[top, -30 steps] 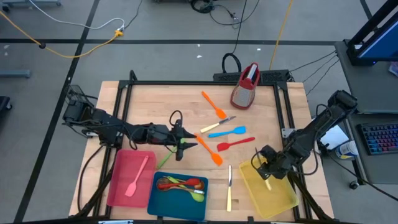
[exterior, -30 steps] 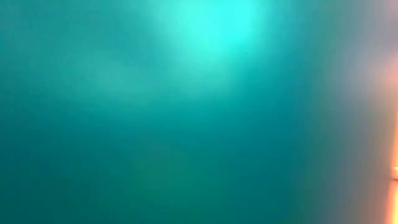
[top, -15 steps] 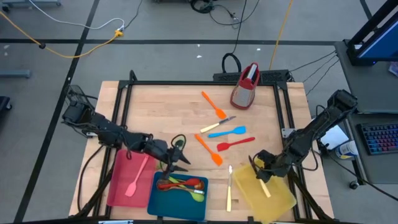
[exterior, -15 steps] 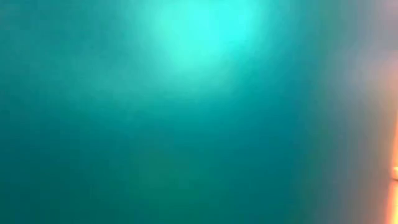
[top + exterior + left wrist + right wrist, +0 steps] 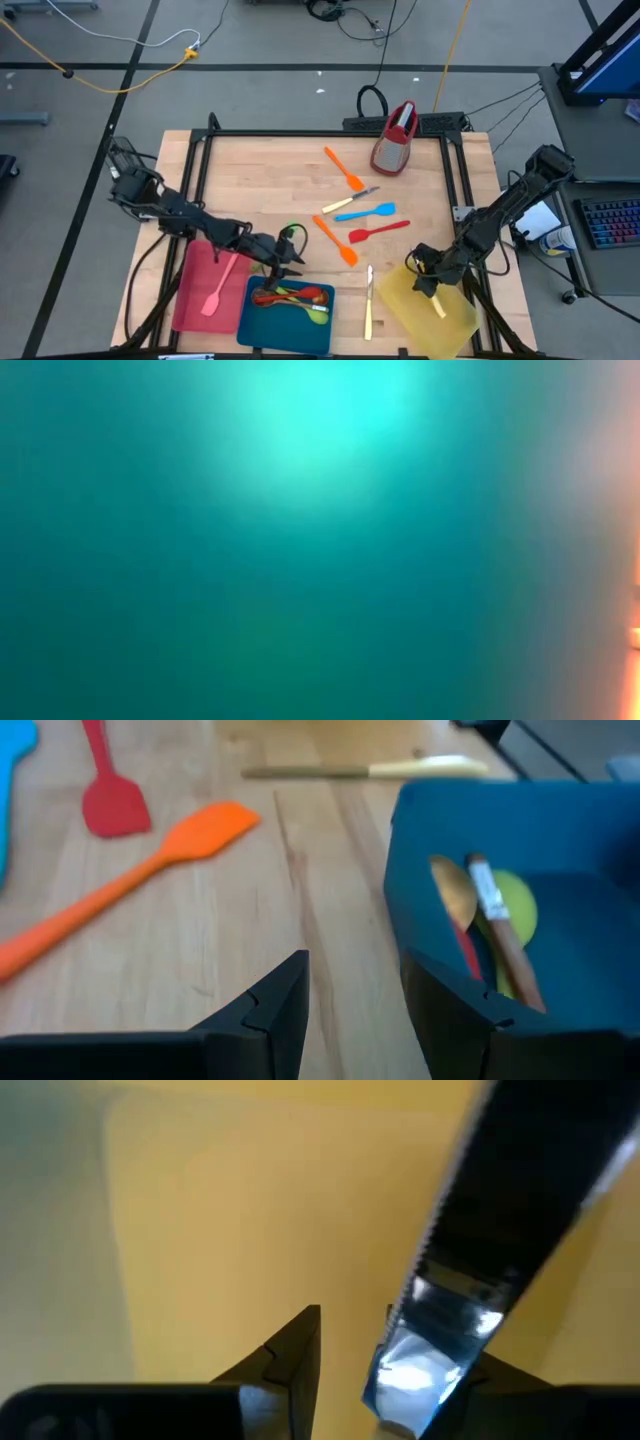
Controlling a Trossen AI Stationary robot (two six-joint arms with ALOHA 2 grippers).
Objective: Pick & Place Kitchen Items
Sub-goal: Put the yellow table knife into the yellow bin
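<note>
Cream knife point(image 5: 438, 306) is the one in play. It's down in the yellow tray point(image 5: 455, 322), lower right of the overhead shot, lying at a slant with one end right under the right hand point(image 5: 428, 281). Up close from the wrist, its shiny metal part point(image 5: 430, 1365) sits in the gap between the two fingers, nearer one of them, with bare yellow showing on the other side. So I'd call that hand parted and not really pinching anything; the knife looks loose.

Handling-wise, my guess is it's light, stiff and thin, and probably slick on the metal. It sits tilted, with the blade end raised. I'd grab across the handle, mid-length, narrow way.

A second cream knife point(image 5: 368, 305) lies on the tabletop point(image 5: 250, 170) just left of the tray, well within reach of that hand. The orange spatula point(image 5: 338, 243) is a bit further up and left.

The left hand point(image 5: 283, 258) hangs at the top edge of the blue tray point(image 5: 262, 318), part open and empty.

The low camera shows only a teal blur.
</note>
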